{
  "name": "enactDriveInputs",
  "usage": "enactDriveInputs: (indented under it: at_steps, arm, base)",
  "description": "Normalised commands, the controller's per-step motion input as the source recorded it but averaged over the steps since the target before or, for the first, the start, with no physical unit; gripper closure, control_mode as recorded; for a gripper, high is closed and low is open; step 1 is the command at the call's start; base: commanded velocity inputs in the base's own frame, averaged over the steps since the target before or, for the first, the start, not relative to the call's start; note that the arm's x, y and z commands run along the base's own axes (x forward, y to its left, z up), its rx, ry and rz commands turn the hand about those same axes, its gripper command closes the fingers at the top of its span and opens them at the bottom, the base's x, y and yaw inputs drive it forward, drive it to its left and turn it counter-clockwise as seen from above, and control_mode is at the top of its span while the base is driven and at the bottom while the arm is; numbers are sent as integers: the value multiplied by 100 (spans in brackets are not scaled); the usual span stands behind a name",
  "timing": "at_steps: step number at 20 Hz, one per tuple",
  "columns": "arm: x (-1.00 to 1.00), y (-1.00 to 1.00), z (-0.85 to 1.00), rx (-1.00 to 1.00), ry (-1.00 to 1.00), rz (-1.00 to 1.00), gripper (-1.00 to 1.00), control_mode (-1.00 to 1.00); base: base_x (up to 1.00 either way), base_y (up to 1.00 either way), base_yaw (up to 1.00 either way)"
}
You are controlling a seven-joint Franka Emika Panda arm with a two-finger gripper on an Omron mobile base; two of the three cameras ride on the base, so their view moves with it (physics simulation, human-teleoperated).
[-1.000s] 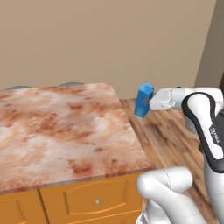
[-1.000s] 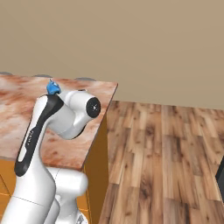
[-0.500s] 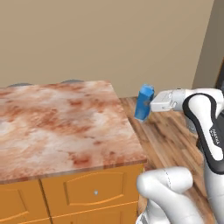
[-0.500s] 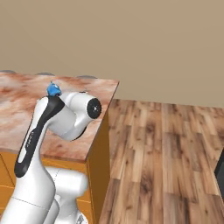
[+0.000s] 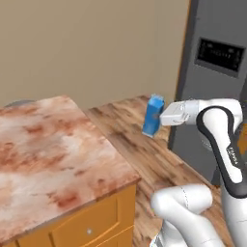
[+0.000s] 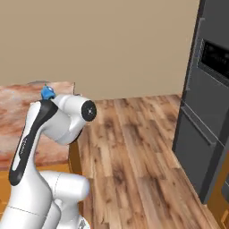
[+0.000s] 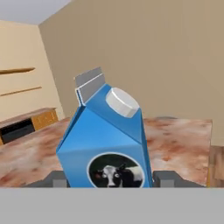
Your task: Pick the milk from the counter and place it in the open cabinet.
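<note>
My gripper (image 5: 160, 117) is shut on the milk (image 5: 153, 116), a bright-blue gabled carton held upright in the air past the counter's right end, above the plank floor. In the hand view the milk (image 7: 105, 148) is close up, with a white cap and a round cow mark, and a dark fingertip (image 7: 57, 179) flanks it on each side. The marbled counter (image 5: 53, 149) lies to the left, above orange drawer fronts. From the right base view only the milk's blue top (image 6: 47, 93) peeks over my arm. The open cabinet is out of view.
A tall dark-grey appliance (image 5: 217, 72) with a black panel stands close on the right, also seen as the appliance (image 6: 210, 103). Plank floor (image 6: 134, 147) stretches between it and the counter. Thin wooden shelves (image 7: 19, 81) line the far wall.
The whole picture has shifted as the base moved: the counter slid left and the dark appliance came into view on the right. The milk stays held in the gripper.
</note>
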Motion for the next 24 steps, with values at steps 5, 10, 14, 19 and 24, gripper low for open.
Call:
enactDriveInputs:
  at_steps: [5,10,14,19,24]
  arm:
    - [0,0,0,0,0,0,100,100]
    - [0,0,0,0,0,0,100,100]
    - [0,0,0,0,0,0,100,100]
    - [0,0,0,0,0,0,100,100]
    - [0,0,0,0,0,0,100,100]
  base:
    - [-27,6,-91]
    - [-34,0,-91]
    - [-16,0,-91]
    - [-3,0,-88]
    - [1,3,-69]
